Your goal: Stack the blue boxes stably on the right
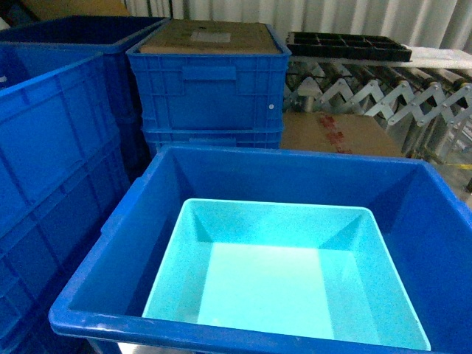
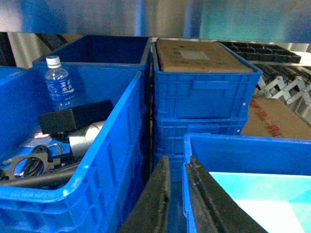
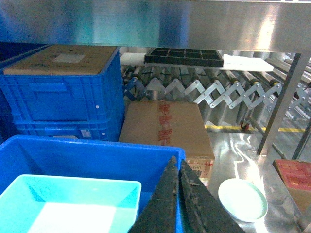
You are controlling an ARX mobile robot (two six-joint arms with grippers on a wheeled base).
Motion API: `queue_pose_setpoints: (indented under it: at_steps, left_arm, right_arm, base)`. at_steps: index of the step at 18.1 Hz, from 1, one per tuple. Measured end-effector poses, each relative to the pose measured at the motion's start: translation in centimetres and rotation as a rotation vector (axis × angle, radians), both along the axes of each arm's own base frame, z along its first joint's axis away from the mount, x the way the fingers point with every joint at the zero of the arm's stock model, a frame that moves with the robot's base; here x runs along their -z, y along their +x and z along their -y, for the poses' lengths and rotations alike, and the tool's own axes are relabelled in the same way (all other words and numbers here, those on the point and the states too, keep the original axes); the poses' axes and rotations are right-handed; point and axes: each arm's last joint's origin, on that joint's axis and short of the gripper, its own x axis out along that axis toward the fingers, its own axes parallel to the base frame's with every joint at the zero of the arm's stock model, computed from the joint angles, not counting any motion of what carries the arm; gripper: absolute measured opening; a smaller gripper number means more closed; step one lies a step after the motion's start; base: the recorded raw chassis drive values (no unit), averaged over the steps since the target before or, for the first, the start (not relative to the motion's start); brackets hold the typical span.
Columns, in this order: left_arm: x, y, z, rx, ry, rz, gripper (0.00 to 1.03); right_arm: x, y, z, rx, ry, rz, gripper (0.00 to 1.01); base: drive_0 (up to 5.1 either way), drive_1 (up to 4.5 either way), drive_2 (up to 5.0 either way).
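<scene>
Resting flat inside a royal-blue crate (image 1: pixel 413 199), one light turquoise tub (image 1: pixel 273 280) sits mouth upward, rim level, its nearer rim against the crate's front wall and blue floor showing along the crate's left and back walls. Long axis: roughly square from the head view; cannot tell. No markings visible on the tub.

Left gripper (image 2: pixel 177 194): jaws narrow, close together, straddling the near left wall of the same crate, holding nothing that shows.

Right gripper (image 3: pixel 178 194): jaws pressed together, dark and rough-surfaced, over the crate's right rim; nothing between them.

Behind the crate: stacked ribbed blue crates (image 1: pixel 210 88), the top one filled by a cardboard carton (image 1: pixel 210 37) bearing a pale label, unreadable.

Left crate (image 2: pixel 104 145): a water bottle (image 2: pixel 59 85) with white cap and blue label, script unreadable, a black block (image 2: pixel 77 116) and metal parts (image 2: pixel 29 162).

Right of the stack: a cardboard box (image 3: pixel 165 126) with red printing, unreadable, on the floor; an expanding roller conveyor (image 3: pixel 218 90) carrying a black compartment tray (image 3: pixel 184 57); a white dish (image 3: pixel 242 199) on the shiny floor.
</scene>
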Motion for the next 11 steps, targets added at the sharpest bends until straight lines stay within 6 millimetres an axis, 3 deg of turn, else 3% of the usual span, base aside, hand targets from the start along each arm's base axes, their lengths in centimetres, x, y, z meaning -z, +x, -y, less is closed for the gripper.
queue_pose_setpoints:
  at_steps: [1, 5, 11]
  left_arm:
    - [0.8, -0.4, -0.3, -0.003, -0.001, 0.006, 0.02]
    - [3.8, -1.5, -2.0, -0.008, 0.0, 0.003, 0.02]
    - [5.9, -2.5, -1.9, 0.005, 0.0, 0.005, 0.02]
  right_arm:
    - [0.7, -0.5, 0.0, 0.0, -0.003, 0.008, 0.02]
    - [3.7, -2.0, 0.0, 0.0, -0.004, -0.004, 0.02]
    - [5.8, -3.5, 0.0, 0.0, -0.004, -0.009, 0.02]
  base:
    - [0.0, 0.0, 0.0]
    - [0.0, 0.0, 0.0]
    - [0.0, 0.0, 0.0]
